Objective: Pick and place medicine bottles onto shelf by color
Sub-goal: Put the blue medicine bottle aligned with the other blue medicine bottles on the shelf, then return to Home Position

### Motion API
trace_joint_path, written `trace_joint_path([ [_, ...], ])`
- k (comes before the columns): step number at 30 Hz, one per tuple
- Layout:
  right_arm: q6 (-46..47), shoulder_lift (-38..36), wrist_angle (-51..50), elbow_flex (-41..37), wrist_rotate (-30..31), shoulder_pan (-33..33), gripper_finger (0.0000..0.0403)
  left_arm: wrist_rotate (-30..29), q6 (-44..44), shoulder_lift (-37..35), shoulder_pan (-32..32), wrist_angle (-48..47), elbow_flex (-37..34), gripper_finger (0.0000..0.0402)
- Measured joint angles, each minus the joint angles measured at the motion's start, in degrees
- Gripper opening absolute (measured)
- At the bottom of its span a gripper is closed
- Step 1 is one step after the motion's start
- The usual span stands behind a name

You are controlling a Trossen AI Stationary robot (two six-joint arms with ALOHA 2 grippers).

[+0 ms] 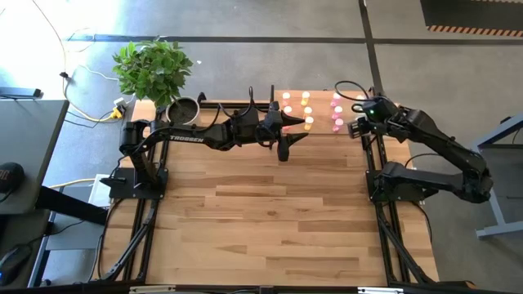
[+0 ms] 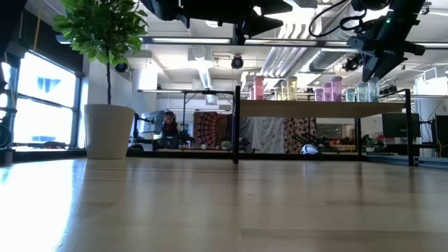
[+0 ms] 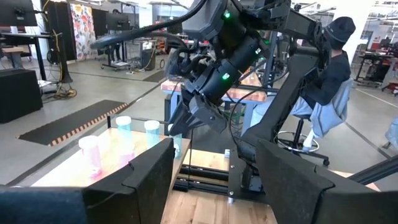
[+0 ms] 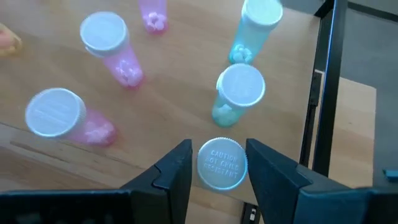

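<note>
Over the far right end of the shelf (image 1: pixel 320 129), the right gripper (image 4: pixel 219 167) has its jaws set closely either side of the white cap of a medicine bottle (image 4: pixel 221 163) standing upright on the light wood, just beside two teal bottles (image 4: pixel 239 87) and near the pink ones (image 4: pixel 104 38). If it is letting go, opening fully and rising straight up should keep the neighbours standing. The left gripper (image 3: pixel 214 171) hovers partly open and empty above the shelf's left front part.
</note>
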Motion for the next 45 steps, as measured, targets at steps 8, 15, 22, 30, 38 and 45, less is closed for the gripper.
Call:
trace_joint_path([
  [8,0.0,-3.75,3.25,0.0,-0.02,0.02,0.0142,0.98,0.13,-0.26,0.0,-0.23,-0.01,0.0216],
  [15,0.01,-7.92,4.61,0.0,-0.35,0.02,0.0142,0.73,0.59,-3.67,-0.47,-3.27,0.0,0.0216],
  [22,-3.99,-12.5,12.64,0.01,-10.48,0.57,0.0142,-1.41,-1.11,-8.91,-2.82,-14.0,0.0,0.0216],
  [30,-7.75,-15.4,27.61,0.02,-21.09,4.49,0.0142,-10.67,0.28,-14.86,-9.39,-20.87,-3.92,0.0216],
  [38,-7.91,-15.34,30.92,-0.15,-23.78,11.09,0.0142,-9.46,-5.79,-26.7,-12.46,-16.04,-20.95,0.0216],
  [45,-3.91,-15.29,37.31,-3.85,-23.45,16.07,0.0142,-9.41,-6.26,-42.99,-14.06,-12.14,-37.37,0.0216],
])
